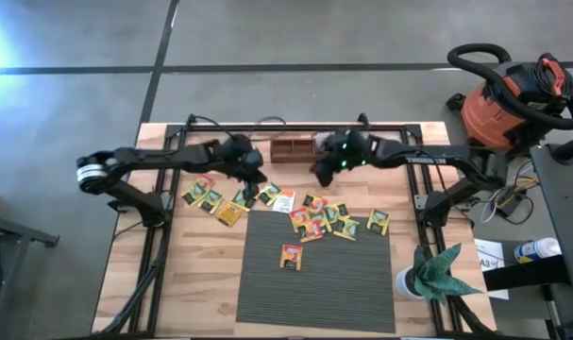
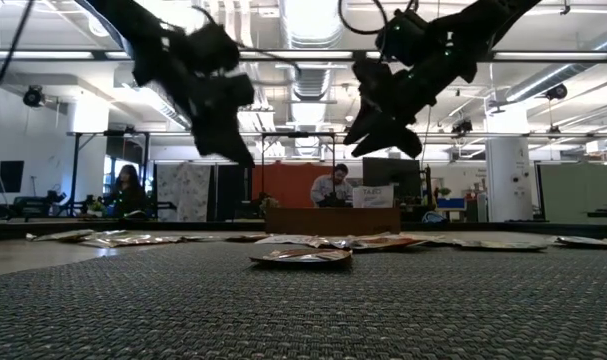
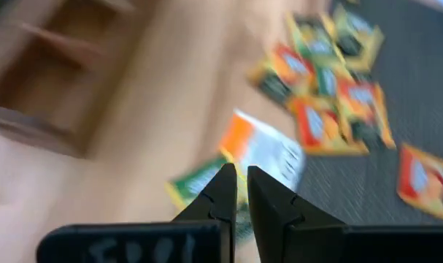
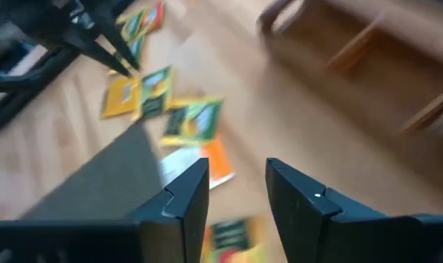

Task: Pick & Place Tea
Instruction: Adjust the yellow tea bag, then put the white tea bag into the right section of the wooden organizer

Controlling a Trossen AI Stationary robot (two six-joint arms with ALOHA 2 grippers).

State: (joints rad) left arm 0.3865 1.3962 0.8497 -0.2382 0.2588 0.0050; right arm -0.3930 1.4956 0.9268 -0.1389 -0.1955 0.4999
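Left tool (image 3: 236, 191): raised above the tabletop, at about 11 o'clock from the mat's centre in the high view; its two dark fingers (image 3: 222, 196) stand almost together with only a thin slit between them, and nothing shows between them.
Right tool (image 4: 237, 191): raised above the tabletop at about 12 o'clock from the mat's centre, just in front of the tray; its fingers (image 4: 183, 199) stand apart with a clear gap, and nothing is held in it.
Tools to each other: near one another, the left at 9 o'clock of the right; in the low view both hang well above the surface.
Tea (image 1: 316, 219): flat square sachets scattered on the tabletop and the mat; one group lies on bare wood at 10 o'clock of the mat, below the left tool; a second, partly overlapping cluster sits on the mat's far edge at 12 to 1 o'clock.
Single sachet (image 1: 292, 256): alone on the mat near its centre, apart from the rest.
White-and-orange sachet (image 4: 206, 162): on the wood at the mat's far edge, between the two groups.
Tray (image 1: 292, 148): brown wooden, with compartments, at the tabletop's far edge, 12 o'clock.
Mat (image 1: 362, 283): dark, ribbed, covering the near middle of the tabletop (image 1: 201, 274).
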